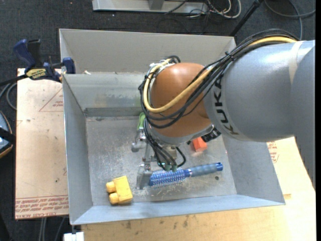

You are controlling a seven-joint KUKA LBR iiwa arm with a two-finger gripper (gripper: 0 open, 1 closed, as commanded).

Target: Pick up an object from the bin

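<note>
My gripper (145, 177) hangs low over the bin floor near the front, just at the left end of a blue brush (186, 173). The brush lies flat, its bristled head toward the gripper and its handle pointing right. A yellow two-stud block (119, 191) lies on the floor to the gripper's lower left, apart from it. A small orange-red piece (199, 143) rests to the upper right, partly hidden under the arm.
The arm with its orange dome and cables covers the middle and right of the bin. A sliver of something green (142, 119) peeks out at the dome's left edge. The bin's sloped walls close in on all sides.
</note>
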